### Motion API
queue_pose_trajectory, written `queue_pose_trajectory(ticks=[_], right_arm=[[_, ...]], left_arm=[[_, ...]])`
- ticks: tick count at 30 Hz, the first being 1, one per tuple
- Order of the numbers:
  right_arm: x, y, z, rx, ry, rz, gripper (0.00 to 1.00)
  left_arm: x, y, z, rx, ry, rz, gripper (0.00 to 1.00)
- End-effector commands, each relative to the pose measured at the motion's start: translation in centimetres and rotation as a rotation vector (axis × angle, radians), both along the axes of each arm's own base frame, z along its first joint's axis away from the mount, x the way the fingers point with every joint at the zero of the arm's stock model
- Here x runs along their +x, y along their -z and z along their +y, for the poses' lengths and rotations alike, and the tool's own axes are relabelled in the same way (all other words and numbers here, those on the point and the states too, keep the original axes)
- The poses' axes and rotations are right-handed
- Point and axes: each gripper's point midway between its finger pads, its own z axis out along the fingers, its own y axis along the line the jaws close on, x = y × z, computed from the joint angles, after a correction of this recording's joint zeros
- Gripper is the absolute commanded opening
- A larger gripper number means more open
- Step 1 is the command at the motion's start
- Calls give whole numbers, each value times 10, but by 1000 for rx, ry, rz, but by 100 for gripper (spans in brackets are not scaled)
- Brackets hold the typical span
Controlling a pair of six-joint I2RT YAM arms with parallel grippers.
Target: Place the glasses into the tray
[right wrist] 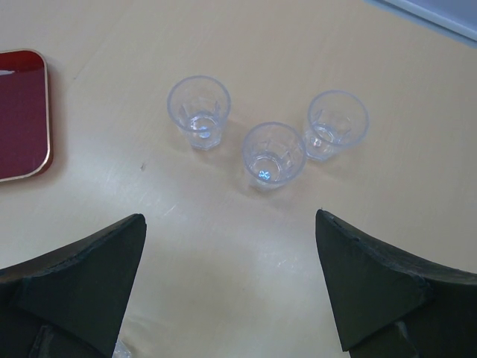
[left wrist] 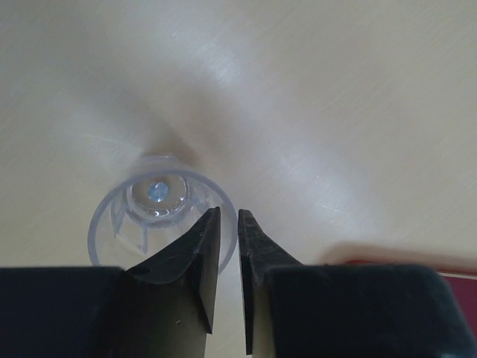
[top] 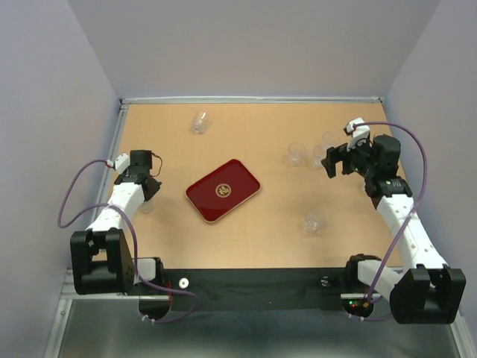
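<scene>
The dark red tray (top: 223, 190) lies mid-table; its corner shows in the right wrist view (right wrist: 22, 112) and a sliver in the left wrist view (left wrist: 455, 267). My left gripper (left wrist: 229, 212) is closed to a thin gap over the rim of a clear glass (left wrist: 153, 198) standing on the table, one finger inside it and one outside. That gripper (top: 146, 195) is left of the tray. My right gripper (right wrist: 231, 220) is wide open and empty, above the table short of three upright glasses (right wrist: 199, 112), (right wrist: 273, 153), (right wrist: 337, 123). In the top view it (top: 335, 160) is beside them (top: 297, 154).
Another glass (top: 199, 121) sits near the back edge and one (top: 314, 223) at front right of the tray. Grey walls close in the table on three sides. A black strip runs along the near edge between the arm bases.
</scene>
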Motion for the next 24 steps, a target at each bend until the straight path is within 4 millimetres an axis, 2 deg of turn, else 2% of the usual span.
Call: queue_pose_trajectory(ticks=[1, 3, 5, 7, 11, 16, 19, 21, 24], right_arm=[[0, -12, -5, -22, 18, -52, 100], [0, -13, -5, -22, 20, -55, 100], [0, -16, -5, -24, 19, -65, 100], [-1, -16, -6, -27, 23, -67, 100], [-1, -17, -7, -33, 26, -72, 100], [-1, -14, -7, -33, 22, -63, 100], [0, -12, -5, -28, 14, -56, 100], [0, -11, -4, -27, 3, -54, 100], [0, -8, -4, -28, 2, -47, 100]], left_arm=[[7, -6, 0, -3, 25, -11, 19], [8, -7, -2, -10, 39, -13, 13], [13, -9, -7, -21, 87, -15, 0], [16, -10, -15, -49, 125, -8, 0], [28, -25, -29, -85, 226, -52, 0], [44, -60, -48, -79, 403, -162, 0], [51, -77, -74, -115, 595, -227, 0], [58, -87, -78, -97, 645, -259, 0], [65, -99, -99, -64, 725, -292, 0]])
